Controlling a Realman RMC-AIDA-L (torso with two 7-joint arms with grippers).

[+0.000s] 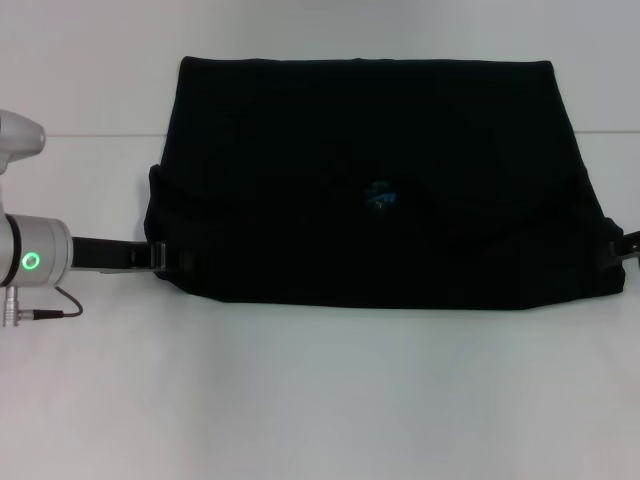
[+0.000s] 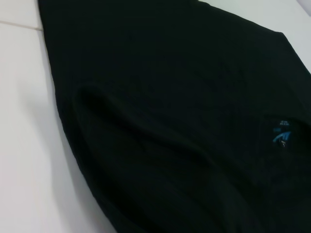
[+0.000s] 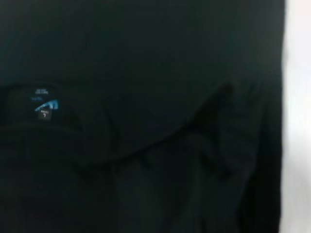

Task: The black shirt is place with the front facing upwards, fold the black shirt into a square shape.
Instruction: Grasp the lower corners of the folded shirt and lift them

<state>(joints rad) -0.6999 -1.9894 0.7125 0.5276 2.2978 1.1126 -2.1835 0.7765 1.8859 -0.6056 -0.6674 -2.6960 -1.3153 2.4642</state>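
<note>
Shirt, the black shirt [image 1: 370, 190], lies folded wide across the white table [image 1: 320, 400], left gripper [image 1: 165, 256] and right gripper [image 1: 612, 250] at its near corners, jaw state unclear; uneven pulling could skew the fold.

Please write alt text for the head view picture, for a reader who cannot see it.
A black shirt, already folded into a wide band with a small blue neck label near its middle, lies on a white table. The left gripper is at its left edge and the right gripper at its right edge.
</note>
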